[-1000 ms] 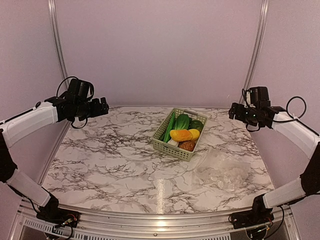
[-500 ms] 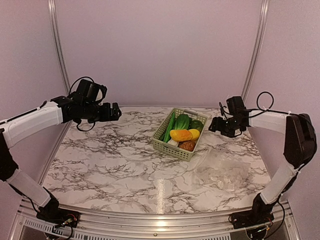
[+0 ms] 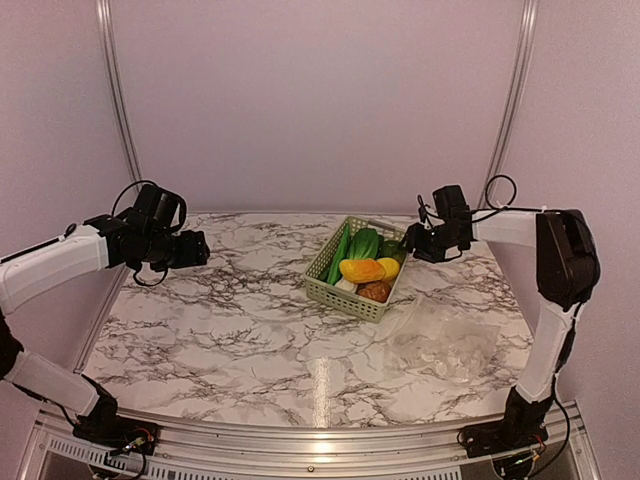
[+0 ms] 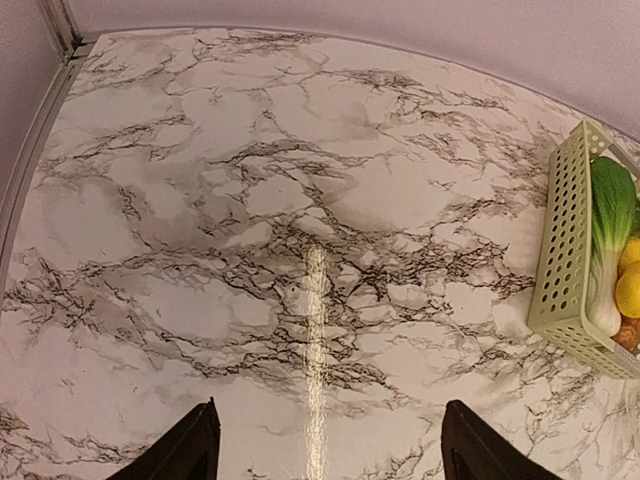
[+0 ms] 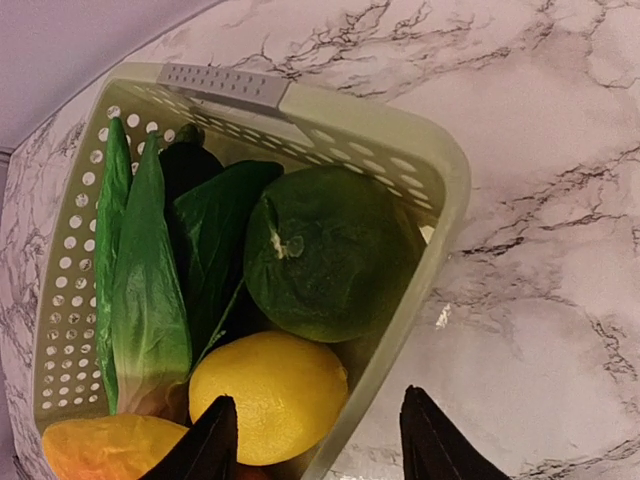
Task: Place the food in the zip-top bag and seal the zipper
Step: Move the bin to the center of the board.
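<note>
Food (image 5: 320,250) fills the basket (image 5: 447,175); only the overhead view shows the zip-top bag (image 3: 445,345). Left gripper (image 4: 328,425) and right gripper (image 5: 318,400) gape empty.

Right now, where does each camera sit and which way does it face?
Top external: above and behind the bases, looking across the table; both arms, left gripper, right gripper show.
Left wrist: looks down at the table; own fingers at bottom.
Right wrist: looks down on the food in the basket; own fingers at bottom.
Shared: all three see the basket.
</note>
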Tool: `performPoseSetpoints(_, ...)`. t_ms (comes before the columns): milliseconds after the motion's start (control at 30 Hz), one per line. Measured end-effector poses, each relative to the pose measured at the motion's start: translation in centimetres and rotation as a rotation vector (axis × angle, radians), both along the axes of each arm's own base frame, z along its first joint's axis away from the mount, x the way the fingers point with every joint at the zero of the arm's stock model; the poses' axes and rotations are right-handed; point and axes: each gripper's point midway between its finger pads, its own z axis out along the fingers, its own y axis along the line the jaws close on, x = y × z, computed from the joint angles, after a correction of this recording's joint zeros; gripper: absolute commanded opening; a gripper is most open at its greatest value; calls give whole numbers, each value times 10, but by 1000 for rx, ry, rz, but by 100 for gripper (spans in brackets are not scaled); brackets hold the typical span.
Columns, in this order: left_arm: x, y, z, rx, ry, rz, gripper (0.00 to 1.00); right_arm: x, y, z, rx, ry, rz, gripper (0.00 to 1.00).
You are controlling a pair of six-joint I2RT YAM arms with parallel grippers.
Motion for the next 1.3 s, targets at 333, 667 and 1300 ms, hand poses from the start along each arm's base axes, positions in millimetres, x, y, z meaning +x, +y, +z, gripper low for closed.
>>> performPoseSetpoints(333, -4, -22, 25, -103, -41, -94, 70, -2, 55, -16, 44, 28, 115, 32)
performPoseSetpoints(667, -16, -15, 31, -112, -65, -92, 65, -26, 184, -13, 87, -3, 368, 31)
performPoseSetpoints(1300, -15, -19, 23, -152, -40, -70, 72, -59, 199, 46, -44, -66, 435, 67)
